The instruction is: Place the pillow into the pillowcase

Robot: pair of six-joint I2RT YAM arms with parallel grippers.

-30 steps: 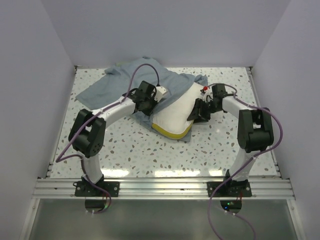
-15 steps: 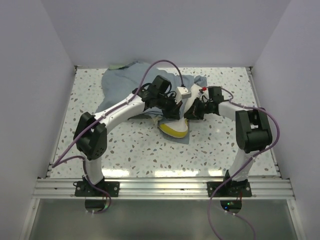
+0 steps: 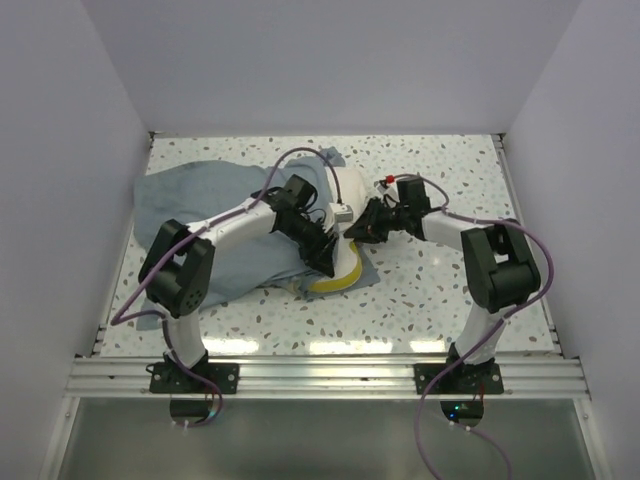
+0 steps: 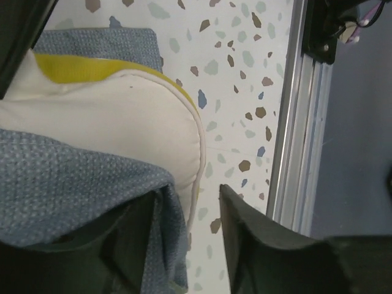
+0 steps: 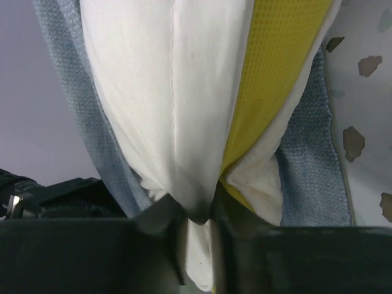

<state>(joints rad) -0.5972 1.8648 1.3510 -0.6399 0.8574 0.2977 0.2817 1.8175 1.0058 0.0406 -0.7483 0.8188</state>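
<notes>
Left pincer (image 4: 187,205) parted, right pincer (image 5: 197,214) clamped tight, both reaching inward.

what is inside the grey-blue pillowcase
Part of the cream-white pillow with yellow edge sits in the wrinkled grey-blue cloth pillowcase; its near end shows. How far in is covered.

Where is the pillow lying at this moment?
In the top view the pillow lies near the middle of the table, between the left gripper and the right gripper, which pinches it. The pillowcase covers its left side.
</notes>
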